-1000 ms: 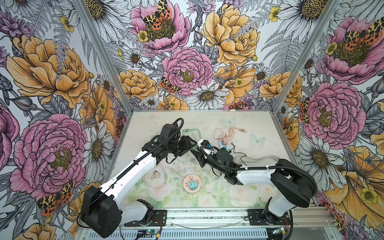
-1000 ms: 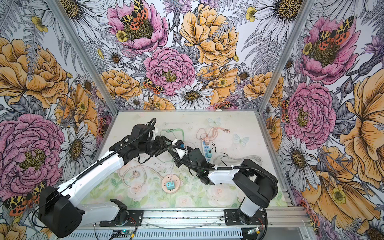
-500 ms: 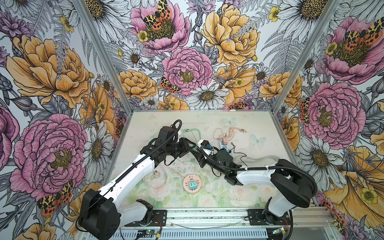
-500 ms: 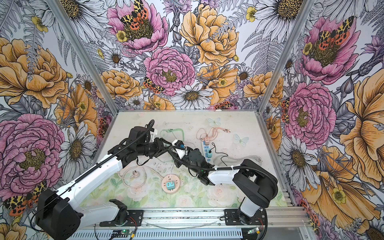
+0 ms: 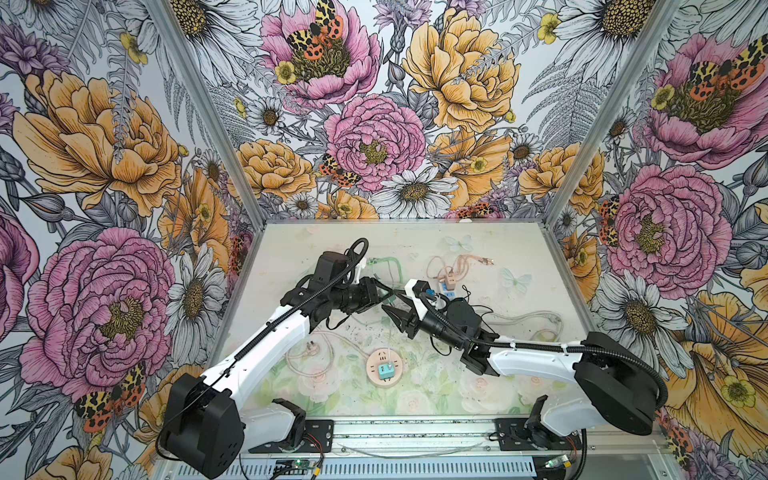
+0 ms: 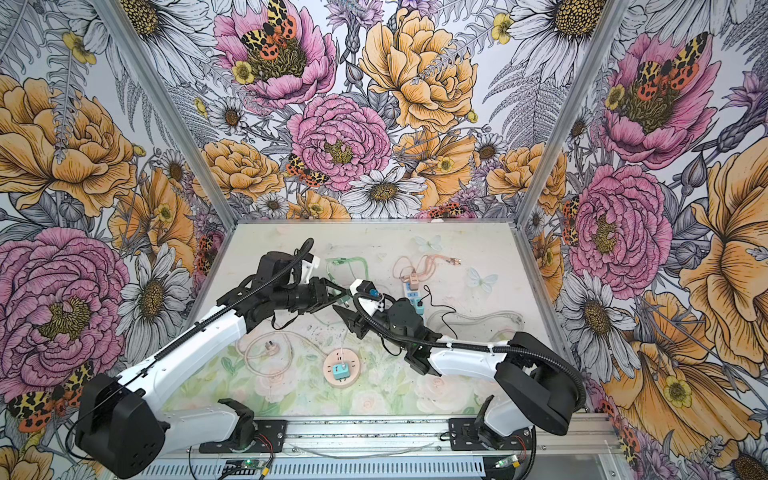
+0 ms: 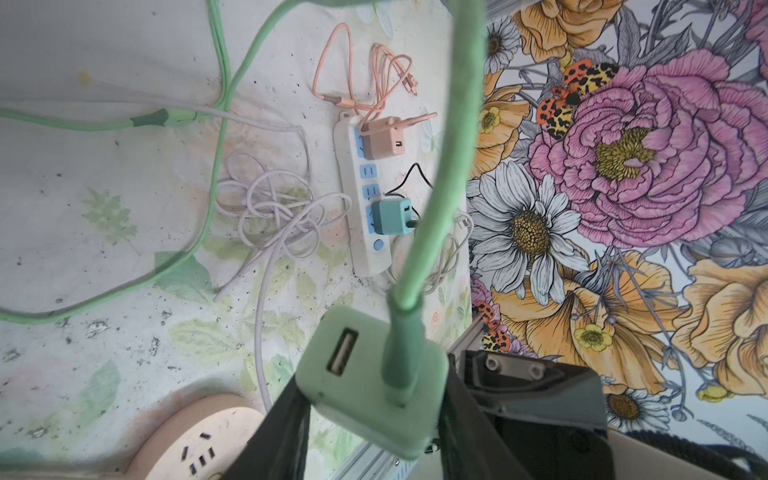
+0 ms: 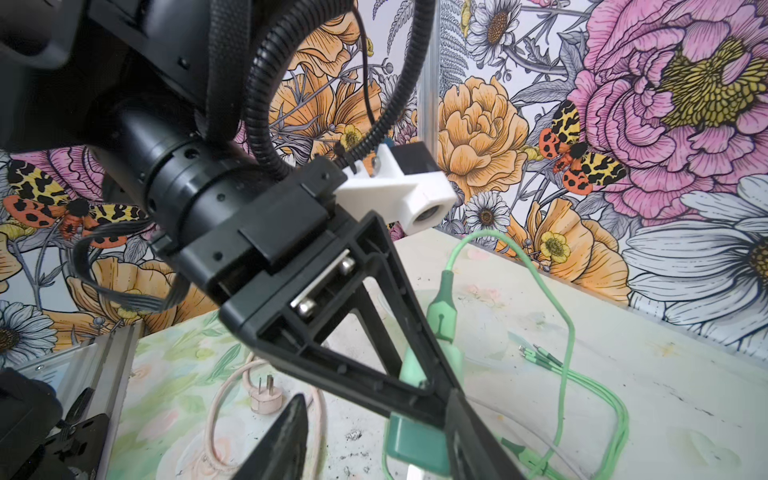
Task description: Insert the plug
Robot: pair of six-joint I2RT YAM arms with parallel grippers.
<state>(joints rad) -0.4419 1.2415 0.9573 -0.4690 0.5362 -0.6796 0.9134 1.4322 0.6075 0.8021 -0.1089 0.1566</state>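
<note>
Above the floral table [image 5: 291, 249], half-closed left hand [image 5: 385, 293] pinches the green charger [image 7: 345, 386].

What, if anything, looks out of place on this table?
A white cable lies in a knotted tangle beside the power strip. A pink plug lies loose on the table, prongs up. Dark specks dirty the surface. The green adapter is off the table, clamped in the left gripper.
</note>
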